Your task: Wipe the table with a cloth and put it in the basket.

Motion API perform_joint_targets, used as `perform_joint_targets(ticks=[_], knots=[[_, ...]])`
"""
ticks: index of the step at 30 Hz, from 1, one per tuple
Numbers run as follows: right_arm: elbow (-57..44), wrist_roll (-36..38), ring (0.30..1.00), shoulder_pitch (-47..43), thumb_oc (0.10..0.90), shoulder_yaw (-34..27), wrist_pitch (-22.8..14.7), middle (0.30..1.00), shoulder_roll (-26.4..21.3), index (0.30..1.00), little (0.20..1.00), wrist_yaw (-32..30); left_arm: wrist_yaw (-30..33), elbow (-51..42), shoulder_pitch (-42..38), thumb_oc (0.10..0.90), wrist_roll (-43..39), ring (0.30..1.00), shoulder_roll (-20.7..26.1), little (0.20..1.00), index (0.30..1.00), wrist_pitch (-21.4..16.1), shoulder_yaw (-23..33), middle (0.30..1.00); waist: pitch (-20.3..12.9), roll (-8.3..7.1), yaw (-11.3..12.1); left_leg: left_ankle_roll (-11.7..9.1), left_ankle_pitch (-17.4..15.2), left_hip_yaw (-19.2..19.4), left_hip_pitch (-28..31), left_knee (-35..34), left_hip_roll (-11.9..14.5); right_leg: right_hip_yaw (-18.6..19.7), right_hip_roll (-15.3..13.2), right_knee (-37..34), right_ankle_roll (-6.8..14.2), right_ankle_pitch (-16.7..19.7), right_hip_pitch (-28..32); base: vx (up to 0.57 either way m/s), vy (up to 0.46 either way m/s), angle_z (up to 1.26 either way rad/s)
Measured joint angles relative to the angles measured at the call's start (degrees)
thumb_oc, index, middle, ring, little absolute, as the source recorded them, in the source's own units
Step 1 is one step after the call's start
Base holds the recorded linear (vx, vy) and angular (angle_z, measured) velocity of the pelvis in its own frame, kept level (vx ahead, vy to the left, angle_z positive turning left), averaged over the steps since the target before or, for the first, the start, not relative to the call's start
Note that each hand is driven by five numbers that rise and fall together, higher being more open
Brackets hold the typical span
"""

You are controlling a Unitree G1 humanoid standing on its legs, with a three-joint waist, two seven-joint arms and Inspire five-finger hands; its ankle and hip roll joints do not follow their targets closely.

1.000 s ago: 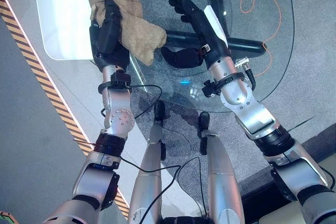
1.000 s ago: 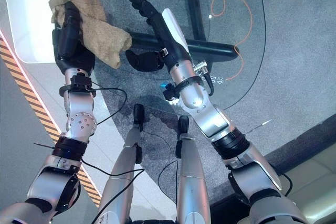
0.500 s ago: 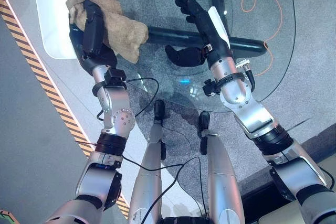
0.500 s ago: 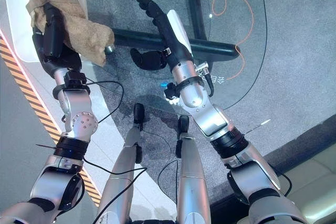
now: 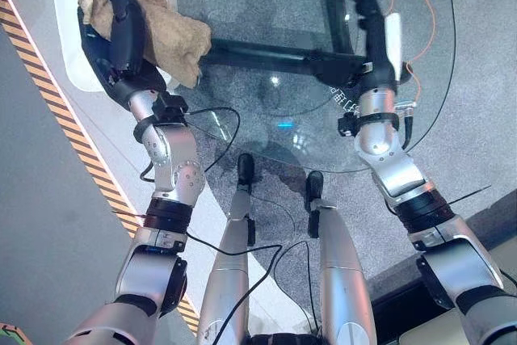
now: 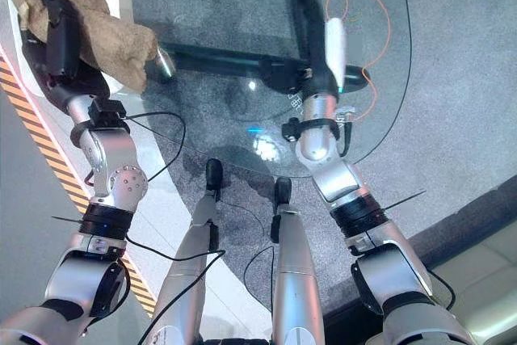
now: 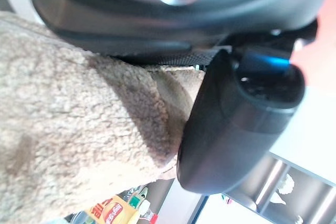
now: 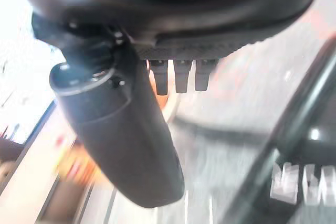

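Note:
A tan fuzzy cloth (image 5: 179,35) hangs from my left hand (image 5: 121,38), which is shut on it at the far left, over the left rim of the round glass table (image 5: 266,111). In the left wrist view the cloth (image 7: 68,129) bunches against the palm with the thumb (image 7: 231,124) pressed onto it. My right hand (image 5: 367,22) is open above the right part of the glass, fingers straight and pointing away, holding nothing. Its wrist view has the thumb (image 8: 121,135) and straight fingers (image 8: 176,74) over the glass.
A black frame bar (image 5: 266,56) runs under the glass. An orange cable (image 5: 420,6) lies beneath the table's far right. A white panel (image 5: 69,6) sits under the left hand, and yellow-black tape (image 5: 73,151) crosses the floor at left.
My left hand has carried the cloth further left and away, off the glass toward the white panel. My right hand has swung right and turned edge-on, still open.

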Motion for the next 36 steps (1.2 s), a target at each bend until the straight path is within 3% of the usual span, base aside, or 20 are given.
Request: perform_joint_targets(ticks=[4, 12, 18, 22, 28, 36], knots=[[7.4, 3.8, 0.900, -0.1, 0.800, -2.7, -5.1, 0.900, -0.3, 0.900, 0.900, -6.6, 2.5, 3.2, -1.7, 0.100, 0.7, 0.300, 3.9, 0.200, 0.300, -0.2, 0.0, 0.300, 0.0, 0.00, -0.2, 0.0, 0.0, 0.7, 0.0, -0.1, 0.1, 0.6, 0.1, 0.0, 0.0, 0.0, -0.3, -0.01, 0.024, -0.06], [23.6, 10.6, 0.900, -0.6, 0.800, -3.6, -10.8, 0.900, -3.3, 0.900, 0.900, -13.7, 6.4, 11.6, -8.1, 0.100, 0.7, 0.300, 10.3, 0.200, 0.300, -0.7, -1.7, 0.300, 0.0, 0.00, -0.2, 0.0, 0.1, 1.1, 0.1, -0.3, 0.1, 1.0, 0.0, -0.2, 0.2, 0.1, -0.5, 0.00, 0.005, -0.01], [32.4, 13.0, 0.900, -0.7, 0.800, -3.6, -13.7, 0.900, -5.0, 0.900, 0.900, -15.7, 9.9, 16.2, -11.8, 0.100, 0.8, 0.300, 14.7, 0.200, 0.300, -0.7, -3.9, 0.300, 0.0, 0.00, -1.0, 0.0, 0.1, 1.2, 0.1, -0.3, 0.1, 1.0, 0.0, -0.2, 0.2, 0.1, -0.5, 0.00, 0.000, 0.00], [43.3, 16.2, 0.900, -1.3, 0.800, -3.8, -16.2, 0.900, -5.1, 0.900, 0.900, -14.9, 12.4, 21.8, -15.4, 0.100, 2.6, 0.300, 17.0, 0.200, 0.300, -0.6, -7.1, 0.300, 0.0, 0.00, -1.2, 0.0, 0.1, 1.2, 0.1, -0.3, 0.2, 1.0, 0.1, -0.2, 0.2, 0.2, -0.6, 0.00, 0.000, 0.00], [53.0, 19.8, 0.900, 0.3, 0.800, -5.3, -17.1, 0.900, -5.2, 0.900, 0.900, -10.8, 15.1, 28.0, -19.5, 0.100, 6.1, 0.300, 18.8, 0.200, 0.300, 1.4, -11.9, 0.300, 0.0, -0.01, -1.5, 0.0, 0.1, 1.3, 0.1, -0.3, 0.2, 1.1, 0.2, -0.2, 0.1, 0.3, -0.6, 0.00, 0.000, 0.00], [57.5, 19.8, 0.900, 3.2, 0.800, -5.2, -10.7, 0.900, -5.2, 0.900, 0.900, -1.9, 17.9, 32.8, -21.4, 0.100, 12.7, 0.300, 20.1, 0.200, 0.300, 8.2, -15.2, 0.300, 0.0, -0.05, -2.4, 0.0, 0.1, 1.3, 0.1, -0.1, 0.4, 1.1, 0.4, -0.1, 0.0, 0.4, -0.6, 0.00, 0.004, 0.00]])
